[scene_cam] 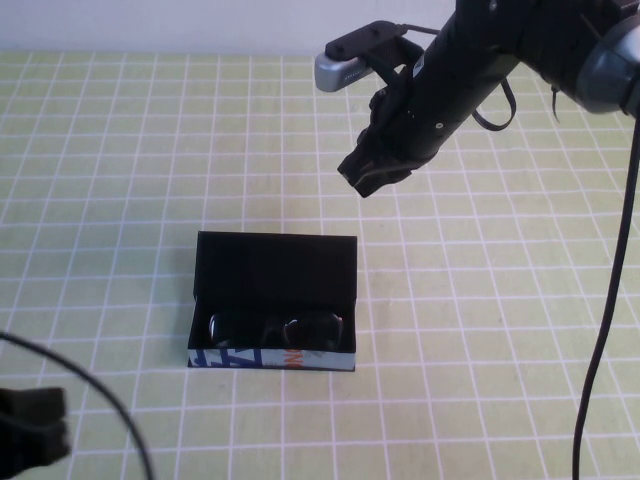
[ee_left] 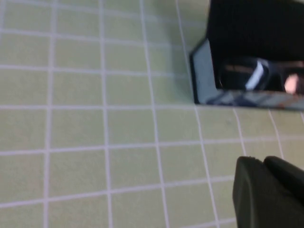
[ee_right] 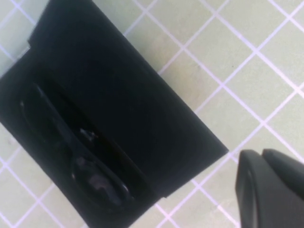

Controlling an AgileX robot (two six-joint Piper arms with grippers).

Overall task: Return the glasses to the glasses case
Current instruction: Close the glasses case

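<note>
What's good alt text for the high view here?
An open black glasses case sits mid-table on a green grid tablecloth, its lid flipped up and black glasses lying inside. The right tool hangs in the air beyond the case toward the right, holding nothing, while the left tool hovers at the near left corner.
</note>
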